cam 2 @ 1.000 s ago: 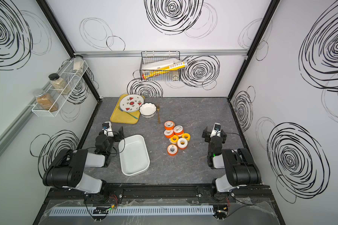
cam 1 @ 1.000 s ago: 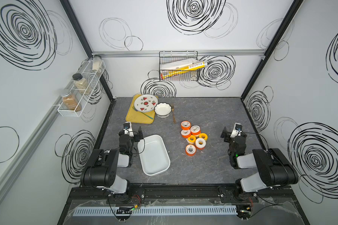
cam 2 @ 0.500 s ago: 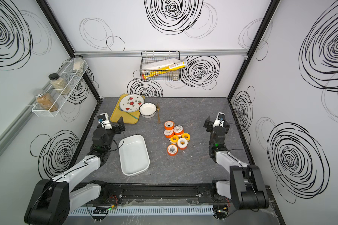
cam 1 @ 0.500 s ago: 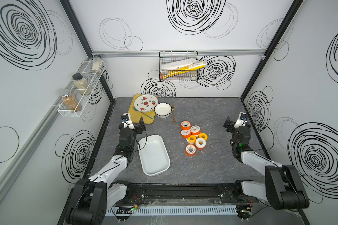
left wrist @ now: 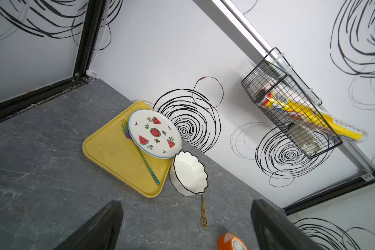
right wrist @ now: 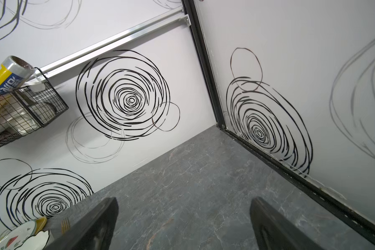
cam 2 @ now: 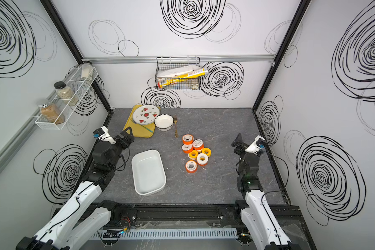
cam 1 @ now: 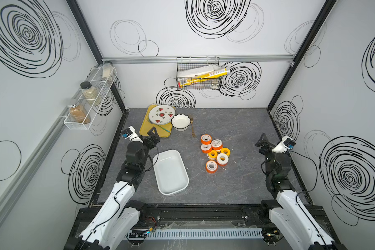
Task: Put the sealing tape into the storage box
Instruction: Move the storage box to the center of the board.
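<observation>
— Hands?
— My left gripper (left wrist: 186, 218) and right gripper (right wrist: 183, 218) both gape wide, holding nothing.
— The tape?
— Orange- and yellow-flanged spools of white sealing tape (cam 1: 214, 152) are clustered near the empty shallow white plastic storage box (cam 1: 171, 173), on its right-arm side.
— Step?
— The first pick, I'd say: reach down and close on one spool.

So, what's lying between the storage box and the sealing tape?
Nothing: only bare grey tabletop separates the storage box and the sealing tape, shown in both top views.

Sealing tape (cam 1: 222, 159) near storage box (cam 1: 171, 173)
</observation>
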Motion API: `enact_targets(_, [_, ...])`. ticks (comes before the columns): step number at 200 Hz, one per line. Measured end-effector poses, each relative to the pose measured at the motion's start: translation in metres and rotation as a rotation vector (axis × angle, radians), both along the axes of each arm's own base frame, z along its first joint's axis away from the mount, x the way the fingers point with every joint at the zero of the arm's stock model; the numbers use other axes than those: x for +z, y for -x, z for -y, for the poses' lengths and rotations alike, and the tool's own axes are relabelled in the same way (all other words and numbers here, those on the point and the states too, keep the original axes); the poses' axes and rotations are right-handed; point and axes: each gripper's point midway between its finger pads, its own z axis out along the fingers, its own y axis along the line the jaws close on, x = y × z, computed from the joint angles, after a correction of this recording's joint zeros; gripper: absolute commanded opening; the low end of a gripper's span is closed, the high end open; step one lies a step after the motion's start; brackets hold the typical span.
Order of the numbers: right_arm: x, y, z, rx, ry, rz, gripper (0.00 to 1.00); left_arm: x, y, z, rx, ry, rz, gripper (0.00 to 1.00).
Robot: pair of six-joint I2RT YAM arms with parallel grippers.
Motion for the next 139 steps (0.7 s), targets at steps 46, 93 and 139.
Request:
enact_targets(46, [-0.050, 0.019, -0.022, 0.142, -0.032, -0.047, 0.90, 0.034, 0.029, 0.002, -0.059, -0.076, -0.052, 0.99])
enact_targets(93, [-0.074, 0.019, -0.042, 0.242, -0.047, -0.105, 0.89, 0.016, 0.051, 0.001, -0.107, -0.221, -0.140, 0.99])
enact_targets(139, [-0.106, 0.016, -0.055, 0.268, -0.041, -0.223, 0.91, -0.005, 0.055, 0.000, -0.140, -0.251, -0.216, 0.99])
